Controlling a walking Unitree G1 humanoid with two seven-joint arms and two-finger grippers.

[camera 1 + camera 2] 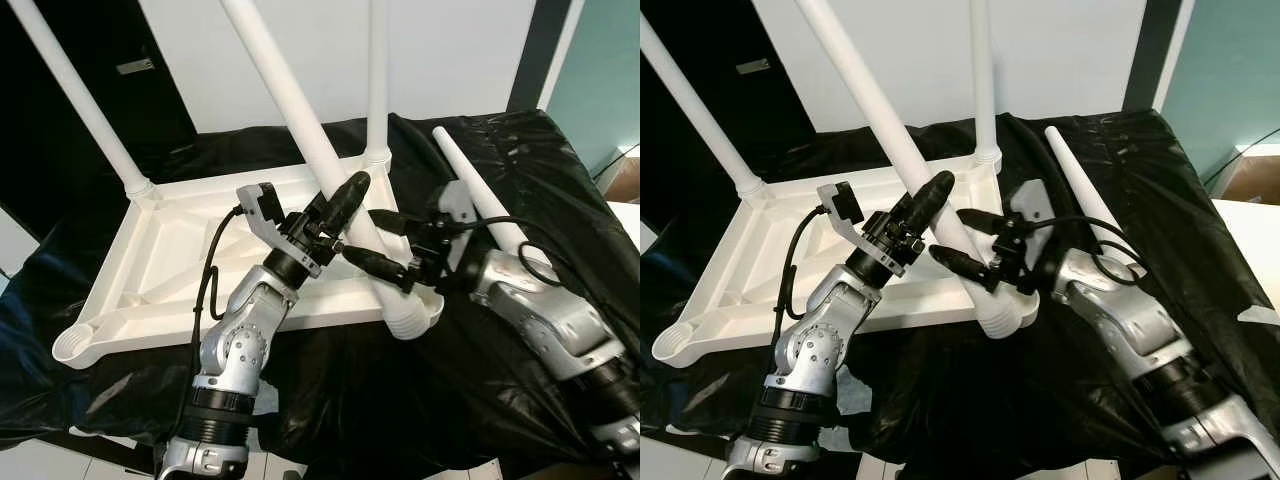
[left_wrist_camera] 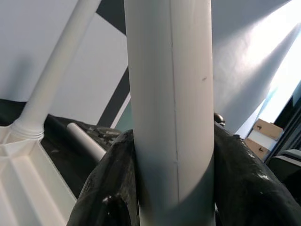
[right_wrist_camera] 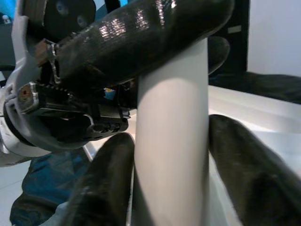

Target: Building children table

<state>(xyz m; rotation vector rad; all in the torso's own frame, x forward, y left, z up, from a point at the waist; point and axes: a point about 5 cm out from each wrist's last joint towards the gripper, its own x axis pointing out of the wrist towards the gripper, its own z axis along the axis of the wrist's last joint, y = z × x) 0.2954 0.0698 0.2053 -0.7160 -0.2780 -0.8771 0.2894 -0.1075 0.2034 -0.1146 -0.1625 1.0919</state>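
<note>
While the white tabletop (image 1: 180, 270) lay upside down on the black sheet (image 1: 520, 180) with two legs already standing in its far corners, the left claw (image 1: 345, 205) clamped a third, slanted leg (image 1: 300, 110) partway up. Just right of it, the right claw (image 1: 385, 250) gripped that same leg lower down, near its ribbed foot at the tabletop's near right corner socket (image 1: 412, 318). Farther right, a loose leg (image 1: 480, 200) lay on the sheet.
</note>
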